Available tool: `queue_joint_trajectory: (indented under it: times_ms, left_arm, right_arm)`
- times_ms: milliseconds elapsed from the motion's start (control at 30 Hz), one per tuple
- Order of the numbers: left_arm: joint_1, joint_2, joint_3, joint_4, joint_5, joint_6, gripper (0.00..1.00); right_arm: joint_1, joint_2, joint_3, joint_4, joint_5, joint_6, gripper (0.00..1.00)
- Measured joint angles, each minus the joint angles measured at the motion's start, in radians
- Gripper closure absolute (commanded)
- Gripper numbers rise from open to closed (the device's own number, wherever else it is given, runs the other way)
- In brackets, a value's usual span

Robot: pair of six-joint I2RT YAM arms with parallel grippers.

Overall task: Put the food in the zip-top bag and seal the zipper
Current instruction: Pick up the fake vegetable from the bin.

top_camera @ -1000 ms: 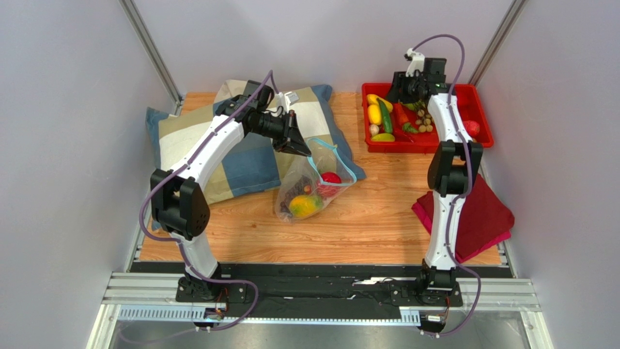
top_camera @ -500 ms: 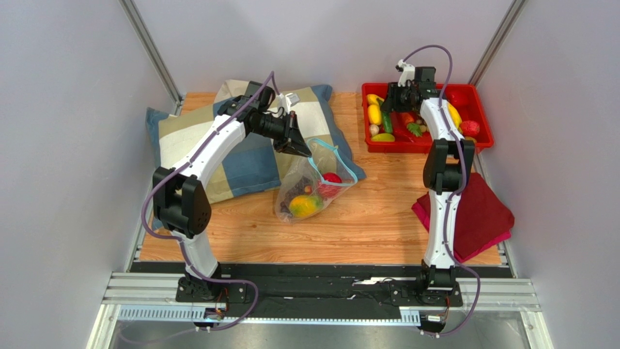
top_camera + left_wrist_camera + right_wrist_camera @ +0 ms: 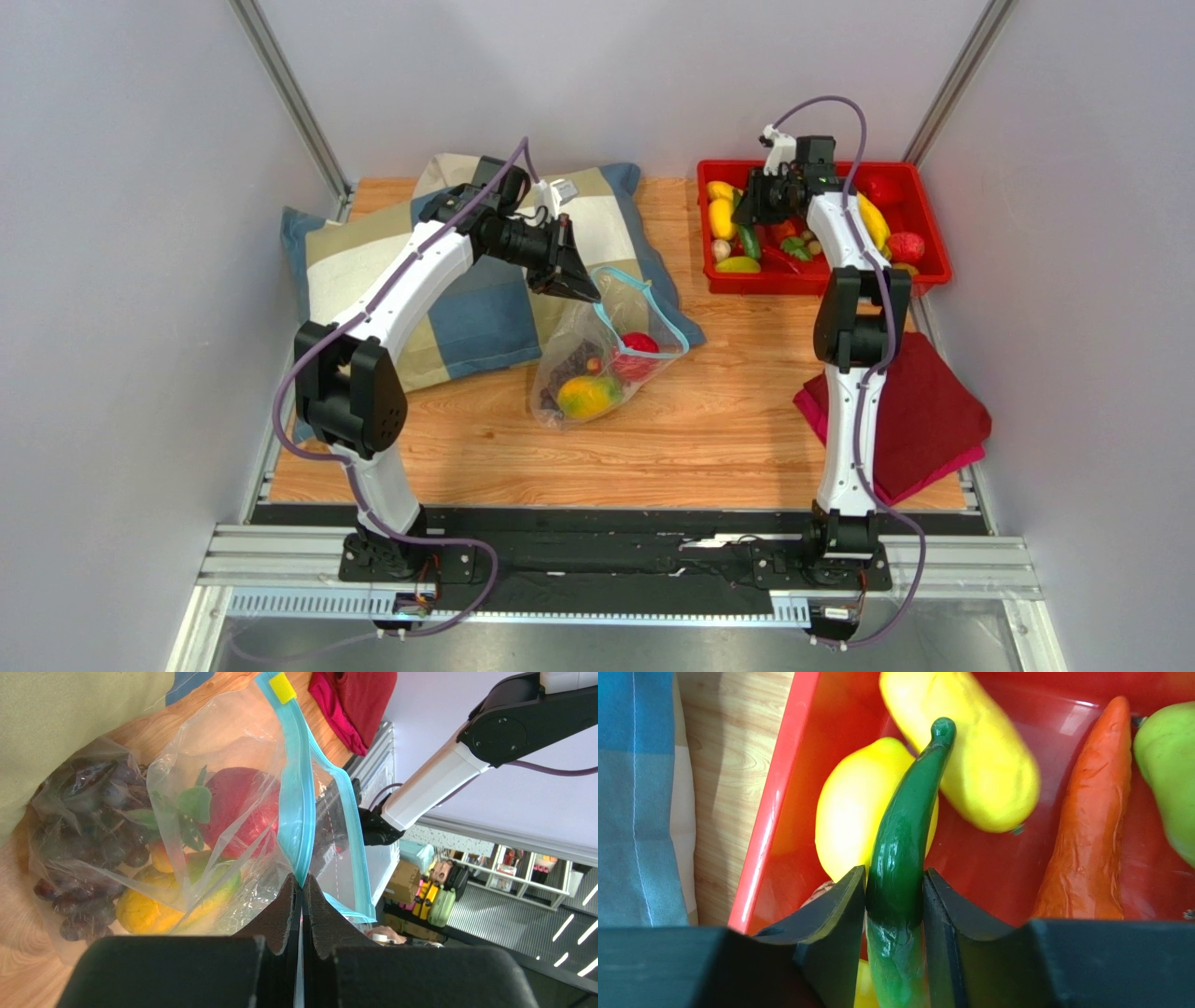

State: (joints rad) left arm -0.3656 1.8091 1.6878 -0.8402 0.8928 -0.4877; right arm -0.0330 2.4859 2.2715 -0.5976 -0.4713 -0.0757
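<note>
The clear zip-top bag (image 3: 603,350) lies on the wood beside the pillow with its mouth held up. Inside it are dark grapes (image 3: 91,826), a red piece (image 3: 235,805) and a yellow-orange piece (image 3: 147,910). My left gripper (image 3: 586,290) (image 3: 302,882) is shut on the light blue zipper (image 3: 295,812) at the mouth edge. More food lies in the red tray (image 3: 828,284). There my right gripper (image 3: 751,224) (image 3: 894,871) has both fingers pressed against a long green pepper (image 3: 906,833), shut on it.
Around the pepper lie two yellow pieces (image 3: 850,812), an orange carrot (image 3: 1088,826) and a green pear (image 3: 1176,784). A checked pillow (image 3: 477,294) covers the back left. A dark red cloth (image 3: 926,413) lies at the right edge.
My right gripper has shifted left within the tray and its fingers have closed in on the green pepper. The left arm and the bag have stayed still.
</note>
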Motion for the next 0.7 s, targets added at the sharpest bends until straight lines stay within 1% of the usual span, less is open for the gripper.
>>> queue_joint_trajectory:
  times_ms: [33, 67, 133, 300, 400, 500, 633, 700]
  left_arm:
    - [0.0, 0.0, 0.0, 0.0, 0.0, 0.0, 1.0]
    - [0.0, 0.0, 0.0, 0.0, 0.0, 0.0, 1.0]
    - [0.0, 0.0, 0.0, 0.0, 0.0, 0.0, 1.0]
    - [0.0, 0.0, 0.0, 0.0, 0.0, 0.0, 1.0]
    - [0.001, 0.0, 0.0, 0.0, 0.001, 0.0, 1.0]
    - [0.002, 0.0, 0.0, 0.005, 0.008, -0.001, 1.0]
    - [0.002, 0.0, 0.0, 0.019, 0.018, -0.005, 1.0]
    - [0.002, 0.0, 0.0, 0.025, 0.022, -0.007, 1.0]
  right_arm:
    - [0.0, 0.0, 0.0, -0.004, -0.002, -0.003, 0.81]
    - [0.0, 0.0, 0.0, -0.011, -0.003, -0.003, 0.9]
    - [0.0, 0.0, 0.0, -0.014, -0.005, -0.006, 0.99]
    - [-0.006, -0.018, -0.011, -0.025, -0.021, 0.005, 1.0]
    - [-0.01, -0.097, -0.085, -0.003, -0.043, 0.051, 1.0]
    - [-0.011, -0.241, -0.226, 0.074, -0.079, 0.134, 1.0]
    - [-0.007, -0.483, -0.434, 0.302, -0.138, 0.335, 1.0]
    - [0.007, -0.592, -0.517, 0.393, -0.139, 0.443, 1.0]
